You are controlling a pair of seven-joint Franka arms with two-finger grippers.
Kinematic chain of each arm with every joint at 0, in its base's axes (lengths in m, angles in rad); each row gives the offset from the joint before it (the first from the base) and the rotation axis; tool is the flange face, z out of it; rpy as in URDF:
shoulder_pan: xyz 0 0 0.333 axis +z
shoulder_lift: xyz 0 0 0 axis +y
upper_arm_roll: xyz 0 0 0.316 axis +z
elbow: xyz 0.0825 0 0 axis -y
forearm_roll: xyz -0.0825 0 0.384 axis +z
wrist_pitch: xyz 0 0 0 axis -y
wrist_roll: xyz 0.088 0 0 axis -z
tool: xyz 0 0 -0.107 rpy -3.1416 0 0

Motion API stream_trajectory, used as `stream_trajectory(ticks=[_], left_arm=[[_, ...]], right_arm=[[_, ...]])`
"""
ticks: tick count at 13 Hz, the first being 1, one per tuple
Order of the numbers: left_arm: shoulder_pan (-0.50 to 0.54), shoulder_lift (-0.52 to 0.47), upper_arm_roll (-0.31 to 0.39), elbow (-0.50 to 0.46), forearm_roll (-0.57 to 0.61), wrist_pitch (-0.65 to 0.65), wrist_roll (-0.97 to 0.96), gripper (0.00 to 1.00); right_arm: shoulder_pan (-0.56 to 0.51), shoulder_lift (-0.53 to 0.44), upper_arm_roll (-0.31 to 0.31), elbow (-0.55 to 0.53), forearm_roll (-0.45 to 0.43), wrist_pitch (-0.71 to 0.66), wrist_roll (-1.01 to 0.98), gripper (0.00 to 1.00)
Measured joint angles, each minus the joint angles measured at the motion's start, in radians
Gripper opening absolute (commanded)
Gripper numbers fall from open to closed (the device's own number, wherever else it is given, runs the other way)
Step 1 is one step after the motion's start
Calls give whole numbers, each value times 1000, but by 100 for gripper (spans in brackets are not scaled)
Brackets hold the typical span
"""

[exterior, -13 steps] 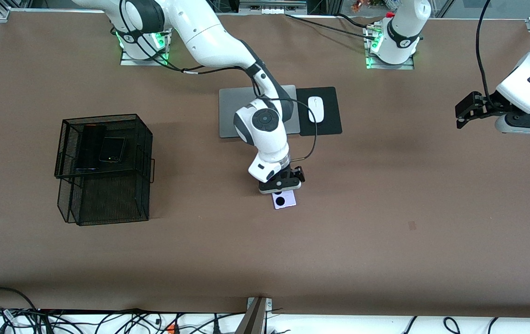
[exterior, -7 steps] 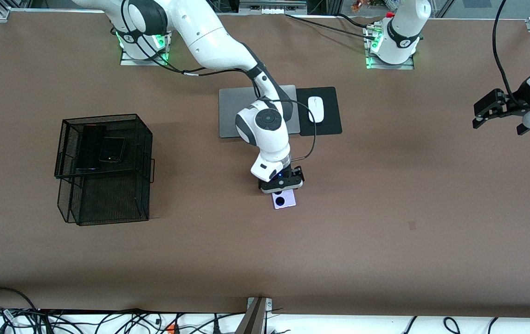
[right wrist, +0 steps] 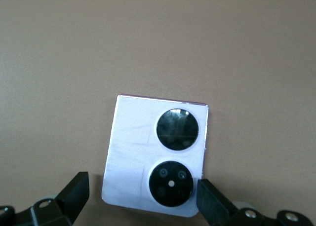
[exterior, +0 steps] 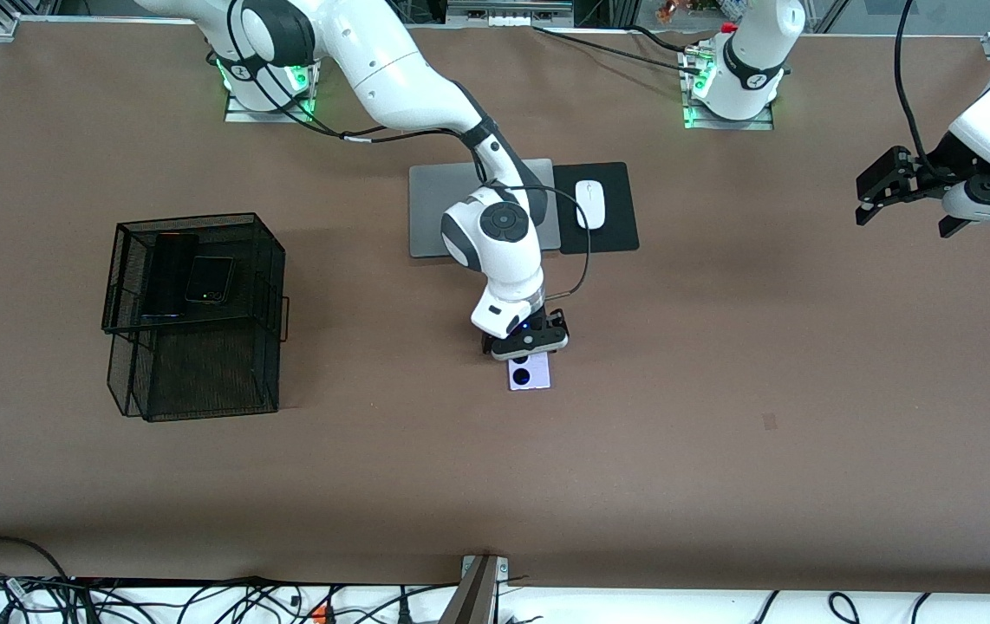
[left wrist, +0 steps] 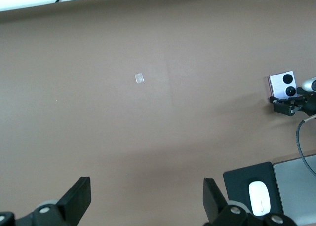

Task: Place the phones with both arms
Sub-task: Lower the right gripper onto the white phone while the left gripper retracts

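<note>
No brand names or readable writing anywhere, not on the phones and not on the laptop (exterior: 439, 208) lid.

Taking the laptop as the anchor: closest to the front camera is the lavender-white phone (exterior: 529, 373), flat on the brown table (exterior: 720, 416), nearer the camera than the laptop, with its 2 black circles facing up. The right gripper (exterior: 526, 344) sits right above the phone's edge, jaws spread wide with a finger on each side of it, not clamped on it. Compared with 0.5 s ago the phone looks turned a little, and the right wrist has shifted slightly.

Toward the right arm's end of the table from the laptop is the black mesh basket (exterior: 200, 381), with the long black phone (exterior: 169, 273) and the small dark phone (exterior: 209, 279) lying side by side on its upper level.

Just beside the laptop, toward the left arm's end, a white mouse (exterior: 590, 204) rests on a black pad (exterior: 616, 234).

The left gripper (exterior: 875, 186) hangs well off toward the left arm's end, released and holding nothing, and it has swung in a bit since 0.5 s ago.
</note>
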Motion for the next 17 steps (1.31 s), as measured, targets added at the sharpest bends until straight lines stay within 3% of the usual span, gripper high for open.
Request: stream_trajectory(ticks=[10,11,12,15,16,17], left_arm=[[0,-5,0,3,-51,-29,-22,100],[0,-6,0,3,-51,-29,-22,100],[0,-6,0,3,-51,-30,-22,100],[2,-6,3,3,-51,-33,-22,100],[2,-6,3,3,-51,-33,-22,100],[2,-6,3,3,-51,-34,-22,100]], right_arm=[[0,0,-6,9,-1,-59,-1,99],[0,0,-6,9,-1,-58,-1,96],[0,0,-6,9,-1,-58,-1,81],[1,0,-6,10,-2,-58,-1,14],[1,0,-6,11,-2,-58,-1,4],[1,0,-6,11,-2,-58,-1,3]])
